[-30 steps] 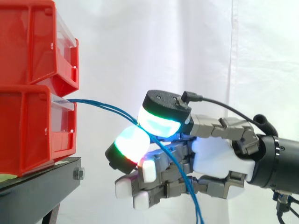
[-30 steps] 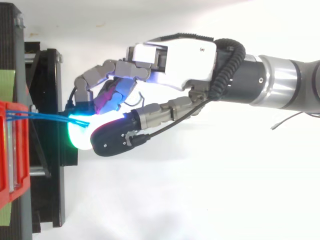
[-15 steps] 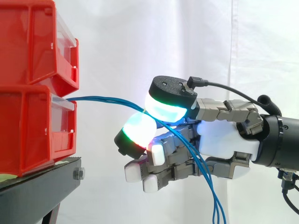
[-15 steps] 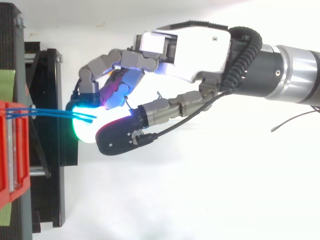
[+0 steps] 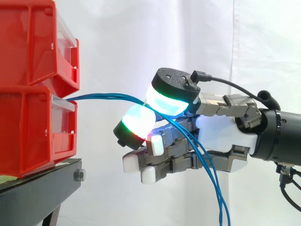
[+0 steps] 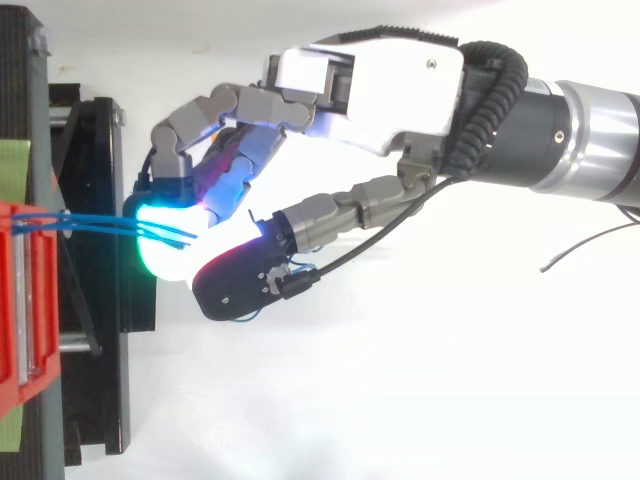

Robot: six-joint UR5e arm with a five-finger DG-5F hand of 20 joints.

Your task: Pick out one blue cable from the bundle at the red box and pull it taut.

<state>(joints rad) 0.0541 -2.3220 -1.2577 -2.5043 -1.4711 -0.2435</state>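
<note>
You've got one carrier: the black stand [image 5: 42, 193] at the left edge. The lower red bin [image 5: 33, 132] sits directly on its top. The upper red bin [image 5: 33, 42] is stacked on the lower one, touching it. There's a hex bolt [image 5: 79, 175] at the stand's front corner. From above, a green strip [image 6: 10, 165] lies on the stand beside the bin.
</note>
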